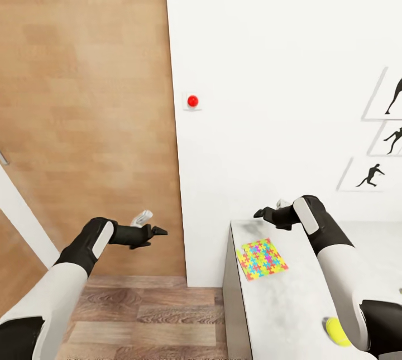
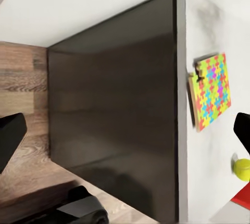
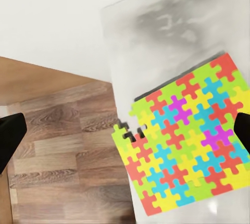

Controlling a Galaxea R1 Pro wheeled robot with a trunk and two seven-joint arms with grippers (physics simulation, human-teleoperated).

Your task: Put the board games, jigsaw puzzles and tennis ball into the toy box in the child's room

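The table (image 1: pixel 290 315) has a pale mottled grey-white top and a grey side, and it stands against a white wall (image 1: pixel 279 42). Beside its end is wood-plank floor (image 1: pixel 145 315), and further left a light wooden door (image 1: pixel 84 97). A small white wall plate with a red button (image 1: pixel 192 101) sits near the door edge, and black sports-silhouette pictures (image 1: pixel 385 137) hang on the wall at right.

The multicoloured jigsaw puzzle (image 1: pixel 261 258) lies flat on the table near its end, one corner piece missing from its edge. The tennis ball (image 1: pixel 336 331) rests on the table well apart from the puzzle, partly hidden by the right arm.

The left gripper (image 1: pixel 157 231) hangs over the floor beside the table's end, touching nothing; its fingers (image 2: pixel 10 135) stand wide apart and empty. The right gripper (image 1: pixel 261 213) hovers above the table's far corner, over the puzzle, also spread wide with nothing between its fingers (image 3: pixel 10 138).
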